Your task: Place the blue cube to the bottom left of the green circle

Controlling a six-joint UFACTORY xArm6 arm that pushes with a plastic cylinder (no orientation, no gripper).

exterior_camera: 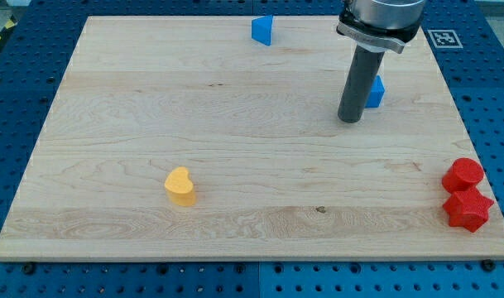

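Red star block (468, 209) foreground; my tip (349, 119) near blue cube (375, 92).

Partly hidden and cropped items on the board.
The rod (357, 83) covered the left part of the blue cube (376, 92) at its three o'clock; the arm housing (382, 21) was cropped at twelve o'clock.

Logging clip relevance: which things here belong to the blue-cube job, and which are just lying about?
Job:
- blue cube, partly hidden behind the rod
- my tip, just to the cube's left
- green circle: not visible

Lying about:
- blue block, top
- yellow heart
- red cylinder
- red star
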